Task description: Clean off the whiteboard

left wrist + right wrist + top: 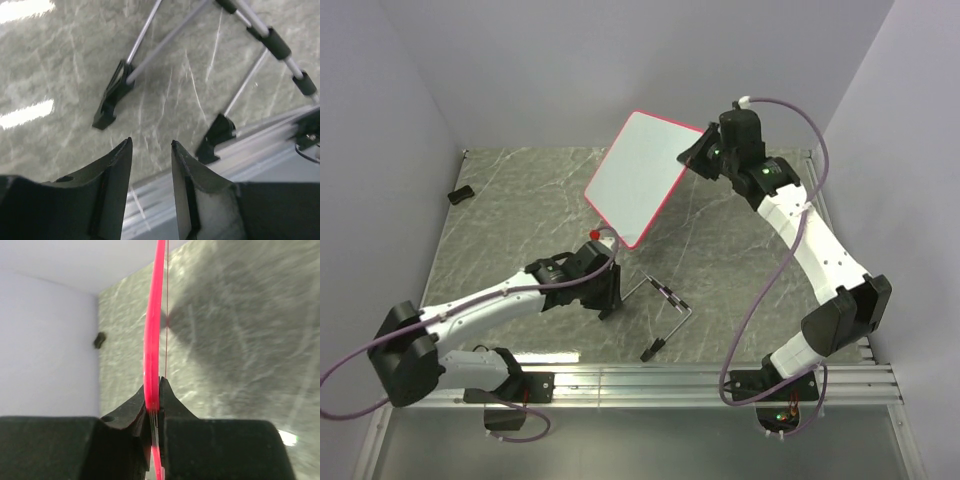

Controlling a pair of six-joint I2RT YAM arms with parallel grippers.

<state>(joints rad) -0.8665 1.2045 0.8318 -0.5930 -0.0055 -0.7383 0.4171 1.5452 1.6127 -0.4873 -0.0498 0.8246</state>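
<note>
Right pincer (155, 385) is clamped tight on the whiteboard (638, 178). The right wrist view shows it plainly: one black finger on each side of the thin red-pink frame, which runs edge-on up the middle of that view with no gap on either side. From the top camera, the board sits in the upper centre of the frame, gripped at its right-hand edge and tipped up at a steep slant, its white face turned toward the lens. Its lower corner points down toward the middle of the grey marbled surface (520, 220); whether that corner touches down or hangs just clear, I cannot tell. A small red spot (595, 235) shows just beside that lower corner, too small to identify. Over to the left pincer (151, 145), low in the centre of the top view and just below the board's lower corner. Its fingers stand a narrow way apart with nothing between them, only the surface showing through the gap. Just past those fingers lies a wire stand (114, 95) of thin metal rods with black feet and black sleeves, resting on the surface, with one of its feet down by the metal rail (700, 385) along the near edge. Far off at the left edge of the top view, a small black object (460, 193) lies on the surface, well apart from everything else.
</note>
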